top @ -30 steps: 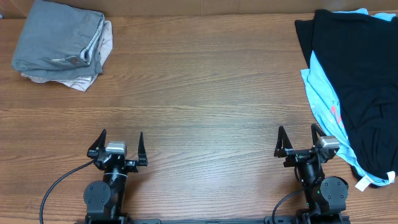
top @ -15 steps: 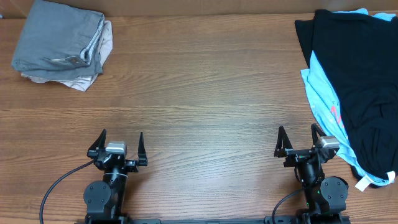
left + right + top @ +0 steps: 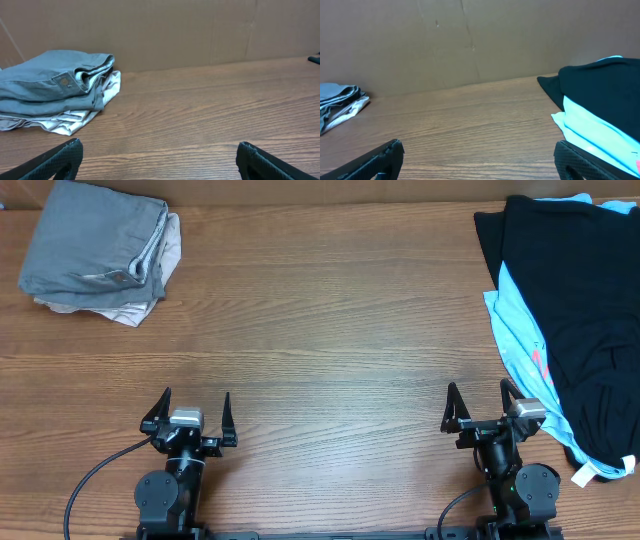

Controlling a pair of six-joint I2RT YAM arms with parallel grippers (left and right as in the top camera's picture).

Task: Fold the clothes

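A black T-shirt point(image 3: 590, 310) lies crumpled at the table's right edge on top of a light blue T-shirt point(image 3: 520, 345) with red print; both show in the right wrist view, the black one point(image 3: 605, 85) above the blue one point(image 3: 590, 127). A folded grey piece point(image 3: 90, 240) on a beige piece point(image 3: 125, 310) sits at the far left; it also shows in the left wrist view point(image 3: 50, 85). My left gripper point(image 3: 190, 412) is open and empty near the front edge. My right gripper point(image 3: 480, 408) is open and empty, just left of the blue shirt.
A brown cardboard wall point(image 3: 175, 30) runs along the table's far edge. The wooden table point(image 3: 320, 330) spans the view. A small white label point(image 3: 583, 475) sticks out at the heap's front right corner.
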